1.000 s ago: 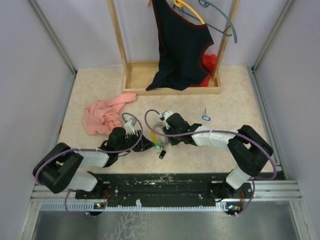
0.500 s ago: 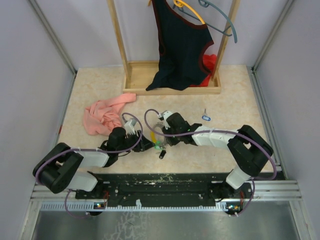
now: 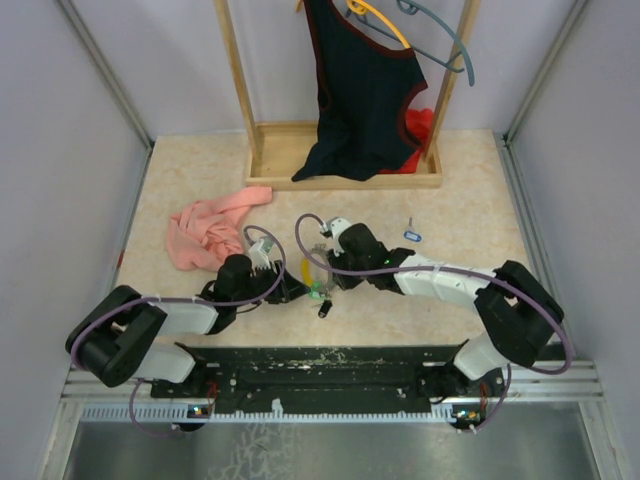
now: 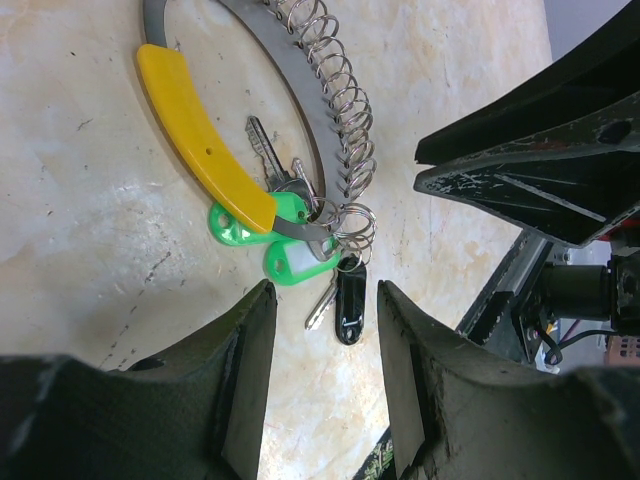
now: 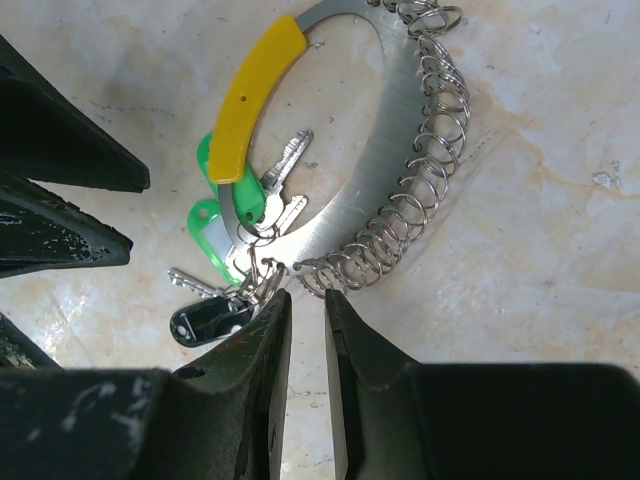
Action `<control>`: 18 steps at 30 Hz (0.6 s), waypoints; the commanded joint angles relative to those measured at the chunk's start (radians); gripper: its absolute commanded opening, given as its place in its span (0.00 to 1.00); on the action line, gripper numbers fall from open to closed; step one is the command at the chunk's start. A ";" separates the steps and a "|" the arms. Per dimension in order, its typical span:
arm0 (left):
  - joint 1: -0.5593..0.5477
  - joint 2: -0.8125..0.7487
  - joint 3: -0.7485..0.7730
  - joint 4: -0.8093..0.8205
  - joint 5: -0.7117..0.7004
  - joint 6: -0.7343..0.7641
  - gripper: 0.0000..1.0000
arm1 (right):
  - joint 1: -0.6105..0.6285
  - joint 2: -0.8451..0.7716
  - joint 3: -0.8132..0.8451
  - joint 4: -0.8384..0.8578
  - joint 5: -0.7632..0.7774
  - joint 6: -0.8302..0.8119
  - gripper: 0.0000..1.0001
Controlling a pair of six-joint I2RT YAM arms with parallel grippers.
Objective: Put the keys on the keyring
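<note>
The keyring [image 4: 300, 90] is a grey metal band with a yellow piece [image 4: 195, 135] and several small split rings strung along it. It lies flat on the table and also shows in the right wrist view [image 5: 385, 190]. Two green keys [image 4: 290, 265] and a black key [image 4: 350, 305] hang at its open end. My left gripper [image 4: 325, 300] is open and empty, its tips just short of the black key. My right gripper [image 5: 305, 300] has a narrow empty gap between its jaws, tips at the ring's open end. A blue key [image 3: 412, 236] lies apart to the right.
A pink cloth [image 3: 210, 230] lies behind the left arm. A wooden rack [image 3: 340, 175] at the back holds a dark garment [image 3: 365, 90], hangers [image 3: 440, 40] and a red cloth [image 3: 420, 125]. The two grippers [image 3: 310, 285] are close together over the keys.
The right arm's elbow and forearm have shifted a little to the right. The left arm, keyring and keys have not moved.
</note>
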 commanded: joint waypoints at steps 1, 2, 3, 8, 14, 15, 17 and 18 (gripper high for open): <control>0.002 -0.009 0.008 0.008 0.010 0.013 0.50 | -0.002 0.034 0.009 0.039 -0.028 0.017 0.20; 0.003 -0.008 0.008 0.008 0.010 0.013 0.50 | -0.002 0.042 0.010 0.045 -0.028 0.017 0.20; 0.003 -0.006 0.009 0.008 0.010 0.014 0.50 | -0.002 0.050 0.011 0.047 -0.025 0.018 0.20; 0.003 0.007 0.014 0.013 0.015 0.013 0.50 | -0.001 0.084 0.019 0.061 -0.017 0.021 0.20; 0.002 0.025 0.019 0.022 0.023 0.012 0.50 | -0.003 0.107 0.019 0.076 0.006 0.025 0.23; 0.003 0.029 0.020 0.024 0.025 0.010 0.50 | -0.002 0.112 0.020 0.077 0.007 0.026 0.23; 0.003 0.036 0.022 0.031 0.031 0.008 0.50 | -0.002 0.122 0.026 0.070 0.015 0.024 0.23; 0.003 0.041 0.022 0.033 0.034 0.006 0.50 | -0.002 0.125 0.026 0.070 0.017 0.023 0.24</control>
